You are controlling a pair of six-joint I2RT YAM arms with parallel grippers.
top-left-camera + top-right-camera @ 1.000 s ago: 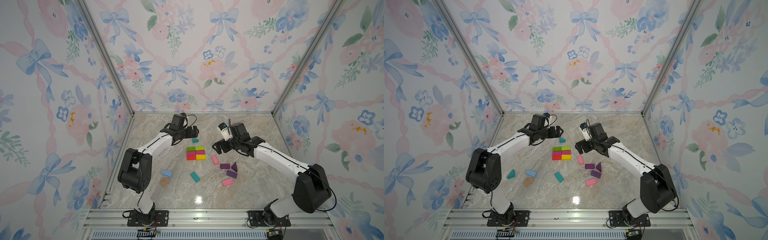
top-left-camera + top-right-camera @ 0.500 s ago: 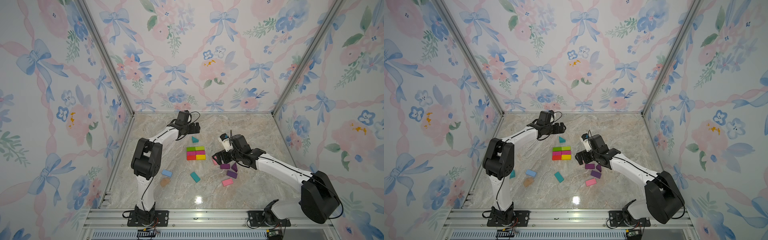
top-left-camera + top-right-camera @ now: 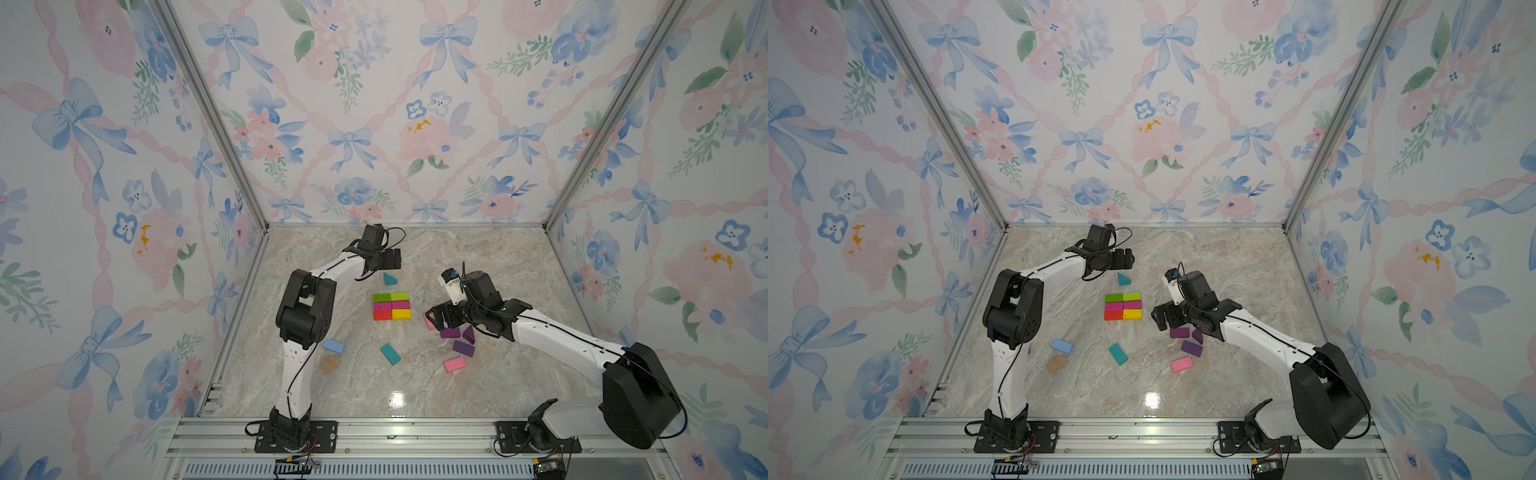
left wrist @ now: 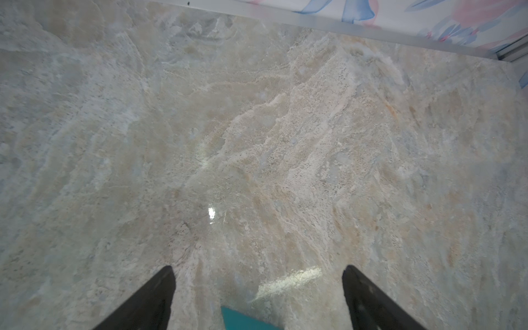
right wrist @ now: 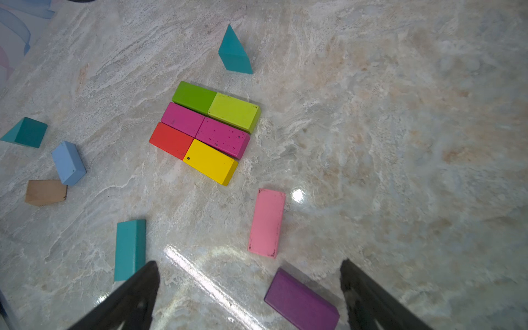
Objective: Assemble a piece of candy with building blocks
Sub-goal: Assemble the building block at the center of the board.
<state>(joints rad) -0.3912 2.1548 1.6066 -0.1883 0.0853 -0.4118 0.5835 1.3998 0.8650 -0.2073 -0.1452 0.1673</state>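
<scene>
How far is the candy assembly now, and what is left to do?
Done: six blocks form a rectangle, two green, two magenta, red and yellow. In hand: nothing; the left gripper and right gripper are open and empty, the right near a pink block and purple block. Left: the teal wedge and other loose blocks lie apart from the rectangle.

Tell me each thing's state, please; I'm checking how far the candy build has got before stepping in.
left gripper: open, empty.
right gripper: open, empty.
six-block rectangle: assembled, blocks flat and touching.
teal wedge: loose, apart from the rectangle.
pink block by the right gripper: loose, lying flat.
purple blocks: loose.
teal flat block: loose, flat.
light blue block: loose.
tan block: loose, flat.
</scene>
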